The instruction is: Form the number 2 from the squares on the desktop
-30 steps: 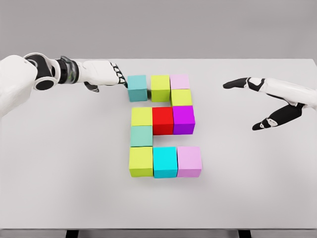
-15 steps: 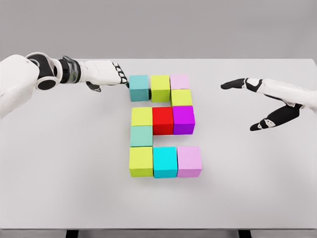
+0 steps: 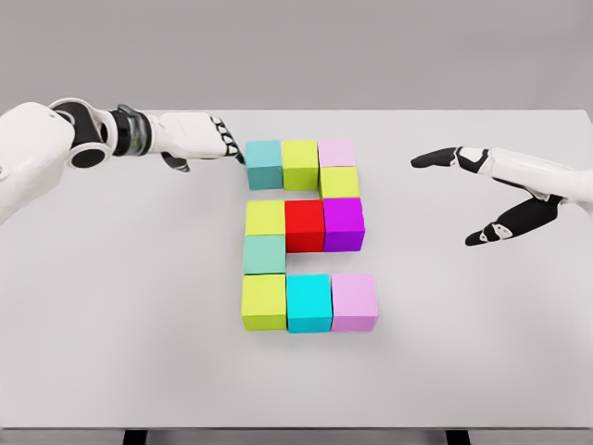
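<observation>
table (image 3: 130,352): white, seen from above; everything is carried on it.
block figure: eleven cubes are laid edge to edge in a blocky 2 at the table's centre.
left arm: it is brought in from the left edge and stretched across the far side of the table.
right arm: it is held over the table's right side, well apart from the cubes.
left hand (image 3: 199,141): fingers are extended, nothing is grasped; fingertips (image 3: 235,148) are pressed to the left face of the teal cube (image 3: 264,163).
right hand (image 3: 505,190): it is spread loose, nothing is held, black fingers are pointed left.
top row: teal cube, lime cube (image 3: 300,163), pale pink cube (image 3: 336,153).
right link: yellow-green cube (image 3: 339,183).
middle row: yellow cube (image 3: 265,219), red cube (image 3: 305,224), magenta cube (image 3: 344,223).
left link: mint cube (image 3: 264,254).
bottom row: lime-yellow cube (image 3: 264,301), cyan cube (image 3: 309,302), lilac cube (image 3: 355,301).
</observation>
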`<state>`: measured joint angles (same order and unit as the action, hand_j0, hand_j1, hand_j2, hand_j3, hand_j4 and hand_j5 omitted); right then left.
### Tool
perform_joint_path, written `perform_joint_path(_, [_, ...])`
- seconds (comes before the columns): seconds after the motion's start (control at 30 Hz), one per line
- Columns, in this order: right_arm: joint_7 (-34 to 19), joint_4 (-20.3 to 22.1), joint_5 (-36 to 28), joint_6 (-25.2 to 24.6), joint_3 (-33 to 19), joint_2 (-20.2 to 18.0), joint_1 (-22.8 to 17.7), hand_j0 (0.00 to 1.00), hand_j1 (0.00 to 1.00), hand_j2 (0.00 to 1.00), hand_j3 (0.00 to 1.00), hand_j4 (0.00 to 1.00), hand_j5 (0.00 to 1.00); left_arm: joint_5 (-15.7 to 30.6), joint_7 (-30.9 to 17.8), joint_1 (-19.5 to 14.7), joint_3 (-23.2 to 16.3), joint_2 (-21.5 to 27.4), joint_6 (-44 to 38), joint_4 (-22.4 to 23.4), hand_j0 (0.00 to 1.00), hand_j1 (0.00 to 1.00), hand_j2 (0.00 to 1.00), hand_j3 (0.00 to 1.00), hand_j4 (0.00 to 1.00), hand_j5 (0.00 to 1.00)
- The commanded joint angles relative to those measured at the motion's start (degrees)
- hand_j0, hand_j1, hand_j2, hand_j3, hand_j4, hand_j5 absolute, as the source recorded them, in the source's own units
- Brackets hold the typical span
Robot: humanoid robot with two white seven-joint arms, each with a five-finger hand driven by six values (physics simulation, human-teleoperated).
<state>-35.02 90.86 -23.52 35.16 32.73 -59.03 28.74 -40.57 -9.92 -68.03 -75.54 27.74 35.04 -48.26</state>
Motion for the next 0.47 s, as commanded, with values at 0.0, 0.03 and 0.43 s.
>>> perform_joint_path(0.0, [0.02, 0.02, -0.48, -0.16, -0.03, -0.12, 0.0, 1.0, 1.0, 1.0, 1.0, 1.0, 1.0, 0.23, 0.08, 0.0, 0.3, 0.56, -0.04, 0.53, 0.91, 0.91, 0.91, 0.91, 0.91, 0.91])
perform_joint_path(0.03, [0.02, 0.02, -0.48, -0.16, -0.03, -0.12, 0.0, 1.0, 1.0, 1.0, 1.0, 1.0, 1.0, 0.32, 0.08, 0.0, 0.3, 1.7, -0.04, 0.53, 0.93, 0.93, 0.93, 0.93, 0.93, 0.93])
perform_joint_path(0.43, [0.02, 0.02, -0.48, -0.16, -0.03, 1.37, -0.44, 1.0, 1.0, 1.0, 1.0, 1.0, 1.0, 4.54, 0.16, 0.17, 1.1, 19.98, -0.04, -0.43, 1.0, 1.0, 1.0, 1.0, 1.0, 1.0])
